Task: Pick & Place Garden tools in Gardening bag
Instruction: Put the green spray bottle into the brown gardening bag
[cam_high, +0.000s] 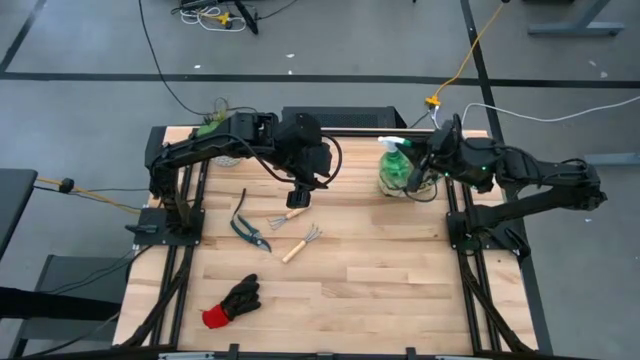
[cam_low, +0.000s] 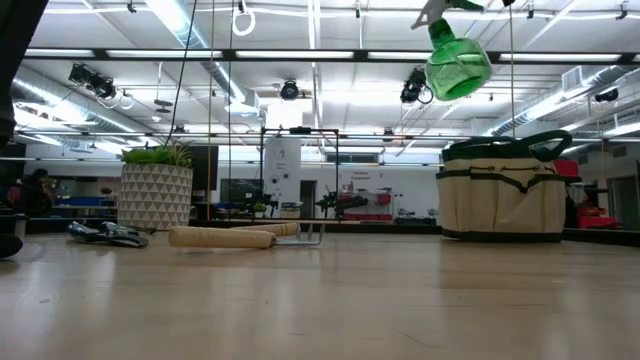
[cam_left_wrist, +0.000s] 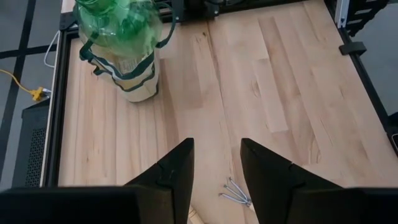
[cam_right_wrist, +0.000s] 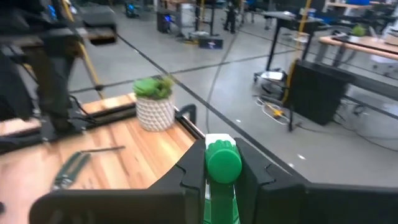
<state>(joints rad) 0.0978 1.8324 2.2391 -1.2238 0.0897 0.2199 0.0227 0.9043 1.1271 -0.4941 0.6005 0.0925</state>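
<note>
From my station I see the wooden table (cam_high: 380, 290) with both arms reaching in over its far half. The beige gardening bag (cam_low: 502, 195) with green trim stands upright near the far right corner of the table, and the green spray bottle (cam_low: 456, 58) hangs in the air directly above it, clear of the bag's handles in the low view. My right gripper (cam_right_wrist: 222, 167) is clamped on the bottle's neck, its two dark fingers pressed to either side of the green cap. At the far left corner sits the leafy plant in its white patterned pot (cam_low: 156, 195). My left gripper (cam_left_wrist: 216, 165) hovers above the table near the middle of the far half, its fingers parted with nothing between them, high over the wooden-handled fork (cam_high: 289, 215), whose handle end shows beneath the fingers in the left wrist view. The pruning shears (cam_high: 247, 228) lie just left of the fork, and the wooden-handled rake (cam_high: 301, 243) lies just in front of the fork, apart from it. The black glove with the red cuff (cam_high: 230, 303) lies well apart from these, toward the near left part of the table.
</note>
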